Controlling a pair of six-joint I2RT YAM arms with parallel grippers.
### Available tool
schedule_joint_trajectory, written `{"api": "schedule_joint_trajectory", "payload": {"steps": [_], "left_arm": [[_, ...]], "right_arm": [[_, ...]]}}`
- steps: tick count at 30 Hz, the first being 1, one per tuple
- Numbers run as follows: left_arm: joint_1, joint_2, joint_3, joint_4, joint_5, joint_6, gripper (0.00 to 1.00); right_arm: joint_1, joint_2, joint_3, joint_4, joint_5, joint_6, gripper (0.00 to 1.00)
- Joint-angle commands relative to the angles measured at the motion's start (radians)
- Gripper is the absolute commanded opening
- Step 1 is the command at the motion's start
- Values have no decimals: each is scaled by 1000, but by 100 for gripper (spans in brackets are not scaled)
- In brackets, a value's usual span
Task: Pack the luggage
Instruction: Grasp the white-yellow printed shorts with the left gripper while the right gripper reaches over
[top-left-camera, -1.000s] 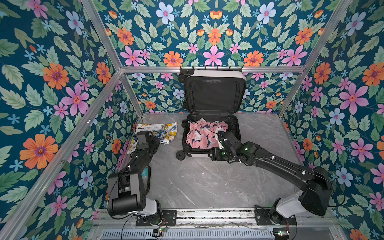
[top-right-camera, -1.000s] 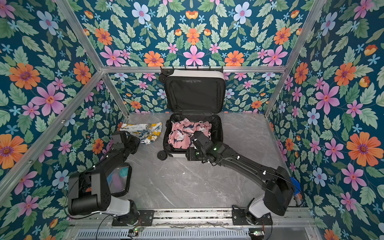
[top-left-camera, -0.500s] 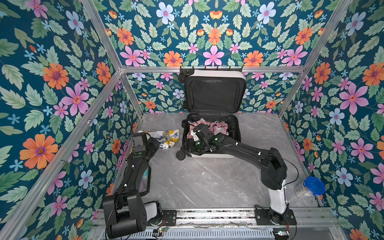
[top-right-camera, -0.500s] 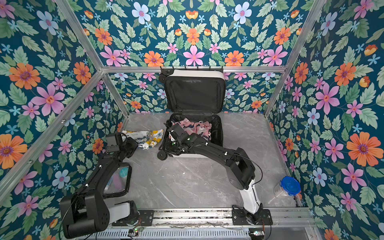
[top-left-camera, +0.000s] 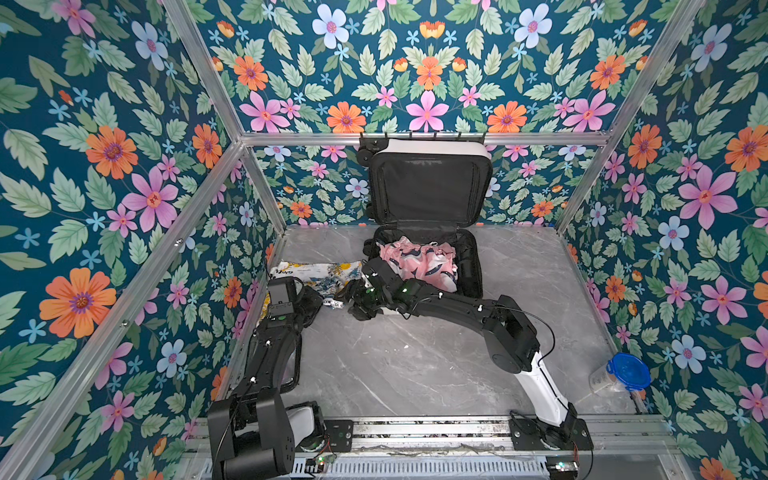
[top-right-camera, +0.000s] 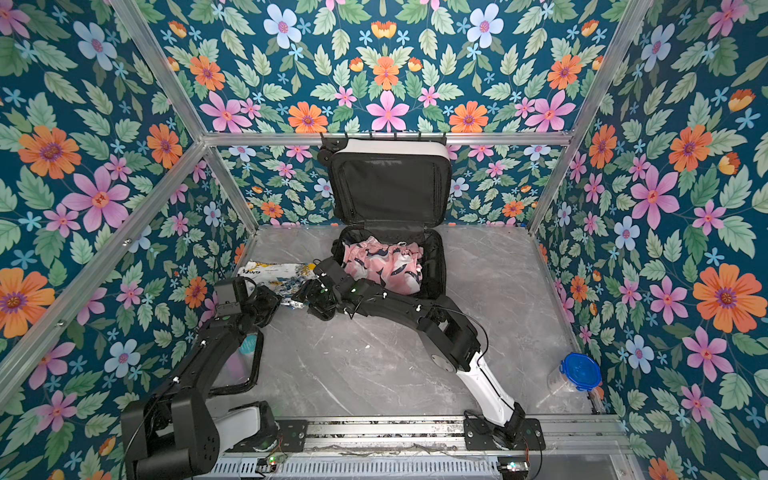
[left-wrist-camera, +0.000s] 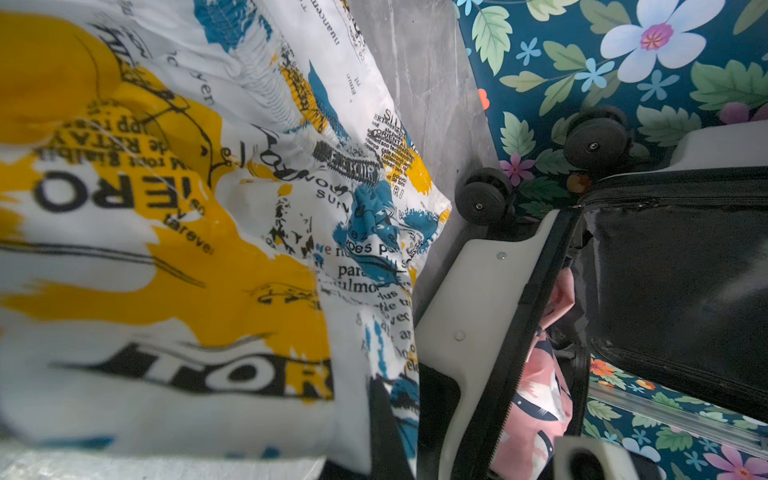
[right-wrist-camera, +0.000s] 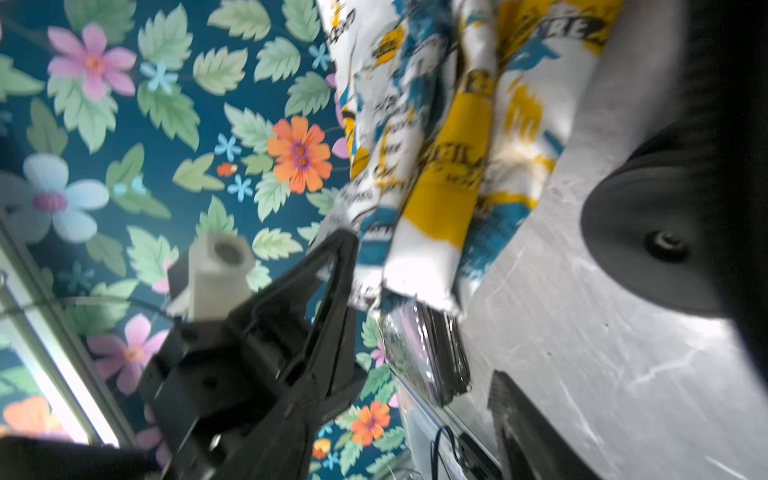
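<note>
The luggage (top-left-camera: 432, 145) (top-right-camera: 390, 146) stands open at the back, its white lid upright against the wall. A pink garment (top-left-camera: 419, 266) (top-right-camera: 386, 264) fills its base (left-wrist-camera: 478, 291). Left of it on the table lies a white, yellow and blue printed garment (top-left-camera: 316, 272) (top-right-camera: 274, 272) (left-wrist-camera: 166, 249) (right-wrist-camera: 436, 145). My left gripper (top-left-camera: 326, 300) (top-right-camera: 286, 301) (left-wrist-camera: 406, 411) (right-wrist-camera: 345, 249) is shut on that garment's near corner. My right gripper (top-left-camera: 351, 297) (top-right-camera: 309, 299) reaches across to the same corner, at the luggage's front left. It is open and empty, with one of its fingers (right-wrist-camera: 513, 424) well above the table.
A clear black-edged pouch (top-left-camera: 291, 365) (top-right-camera: 241, 365) (right-wrist-camera: 424, 353) lies under my left arm by the left wall. A clear jar with a blue lid (top-left-camera: 623, 372) (top-right-camera: 577, 372) stands at the front right. A black luggage wheel (right-wrist-camera: 652, 245) is close beside my right gripper.
My right gripper has swung left from the luggage's front right to the printed garment's corner. The left arm has drawn back a little, and the garment's corner is drawn toward the front.
</note>
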Motion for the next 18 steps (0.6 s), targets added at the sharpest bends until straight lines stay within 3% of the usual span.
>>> {"api": "schedule_joint_trajectory", "payload": {"steps": [1,18], "left_arm": [[0,-11,-7,40,26,-7,0],[0,-61,-52,52,64,-37,0]], "right_arm": [[0,13,-10,86,42,86,67],[4,152,168,66,54,106,68]]}}
